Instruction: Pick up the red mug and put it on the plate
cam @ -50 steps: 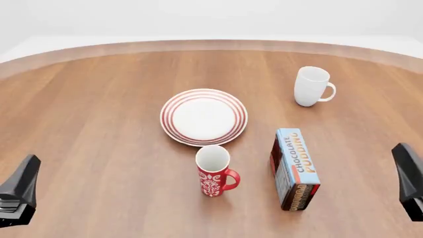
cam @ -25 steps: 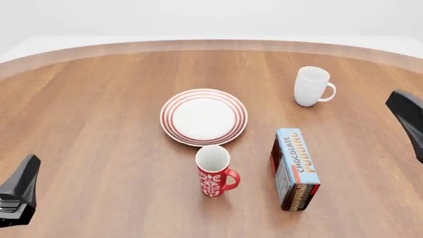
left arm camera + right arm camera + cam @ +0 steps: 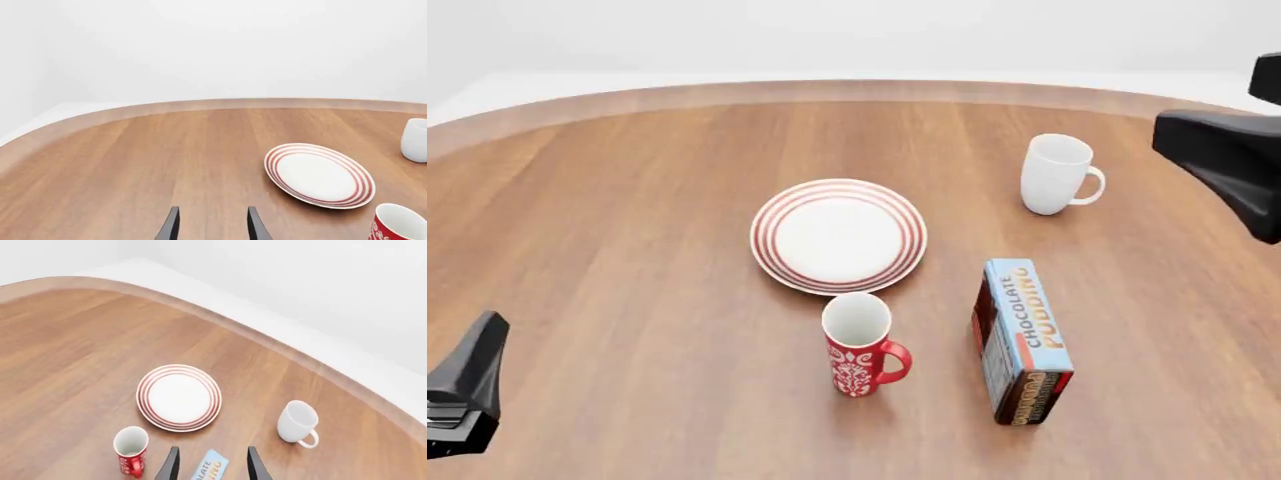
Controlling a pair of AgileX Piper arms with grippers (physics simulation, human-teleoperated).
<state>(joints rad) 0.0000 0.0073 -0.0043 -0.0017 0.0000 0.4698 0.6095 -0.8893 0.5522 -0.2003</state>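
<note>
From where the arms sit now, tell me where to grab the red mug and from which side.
Grip the red mug across its upper wall, just below the open rim, coming straight down from above. It stands upright, tall and narrow, so fingers can likely span it. Its handle points toward the pudding box, so close the fingers front to back, clear of the handle. The right gripper, open and high, seems better placed.

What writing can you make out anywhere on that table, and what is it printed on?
"CHOCOLATE PUDDING": on the blue top of the pudding box, read in the front view.
Small print on the box's dark lower end: too small to read.
The red mug carries only a white ornamental pattern, no words.
The plate and white mug: no text.
</note>
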